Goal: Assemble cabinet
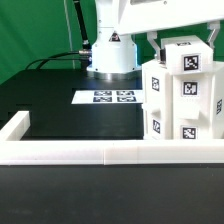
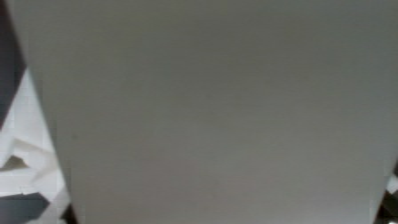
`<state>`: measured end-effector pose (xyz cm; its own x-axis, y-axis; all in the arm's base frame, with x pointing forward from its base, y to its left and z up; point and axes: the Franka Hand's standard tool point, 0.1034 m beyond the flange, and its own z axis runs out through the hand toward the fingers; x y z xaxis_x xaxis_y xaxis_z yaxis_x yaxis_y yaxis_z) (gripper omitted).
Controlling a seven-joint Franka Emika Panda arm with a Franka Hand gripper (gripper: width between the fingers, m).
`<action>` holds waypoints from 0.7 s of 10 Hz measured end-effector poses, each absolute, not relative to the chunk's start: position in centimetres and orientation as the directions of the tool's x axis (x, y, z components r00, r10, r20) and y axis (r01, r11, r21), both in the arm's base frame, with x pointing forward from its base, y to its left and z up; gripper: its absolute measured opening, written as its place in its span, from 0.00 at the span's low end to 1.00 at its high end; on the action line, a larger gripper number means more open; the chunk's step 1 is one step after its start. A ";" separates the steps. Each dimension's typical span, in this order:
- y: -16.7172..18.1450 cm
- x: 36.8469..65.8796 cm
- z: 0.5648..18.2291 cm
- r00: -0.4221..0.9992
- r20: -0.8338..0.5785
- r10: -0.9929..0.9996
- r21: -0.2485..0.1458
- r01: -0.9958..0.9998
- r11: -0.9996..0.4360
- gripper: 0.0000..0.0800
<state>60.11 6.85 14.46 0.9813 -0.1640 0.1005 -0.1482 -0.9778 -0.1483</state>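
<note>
In plain view at the top of the cabinet (image 1: 180, 92), the hand is closed on a white tagged block.

- We take this for a robotics lab bench, not a home or shop.
- A green backdrop curtain (image 1: 35, 30) hangs behind a matte black table (image 1: 50, 105).
- The robot arm's white base (image 1: 111, 55) stands on the table, black cables (image 1: 65, 55) trailing beside it.
- A low white border wall (image 1: 100, 152) fences the work area.
- The marker board (image 1: 108, 98) lies flat, carrying black-and-white square tags.
</note>
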 end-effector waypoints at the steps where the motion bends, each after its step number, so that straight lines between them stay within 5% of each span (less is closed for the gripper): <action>1: 6.7 60.1 14.5 0.964 0.088 -0.249 -0.156 -0.234 -0.960 0.69; 7: 6.8 59.5 14.5 0.810 0.029 -0.586 -0.176 -0.573 -0.800 0.69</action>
